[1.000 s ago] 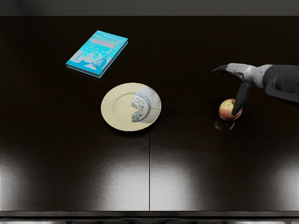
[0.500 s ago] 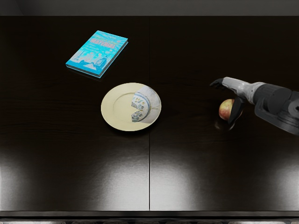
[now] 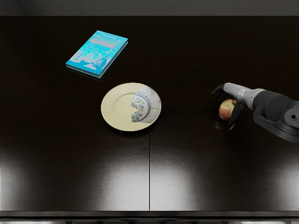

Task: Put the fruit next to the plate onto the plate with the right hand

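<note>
Head view: the right hand (image 3: 232, 97), spread 1 second ago, now curls around the apple (image 3: 226, 110), still on the desk (image 3: 187, 163) at 3 o'clock from the plate (image 3: 114, 111); lifting seems next.

Single head view, set high over the near edge of the worktop (image 3: 187, 177), facing forward and down at a slant, middle distance, far edge in frame, book (image 3: 97, 53) far left, plate (image 3: 117, 109) near centre, right hand (image 3: 235, 95) closed around the apple (image 3: 226, 109) by the right edge.
</note>
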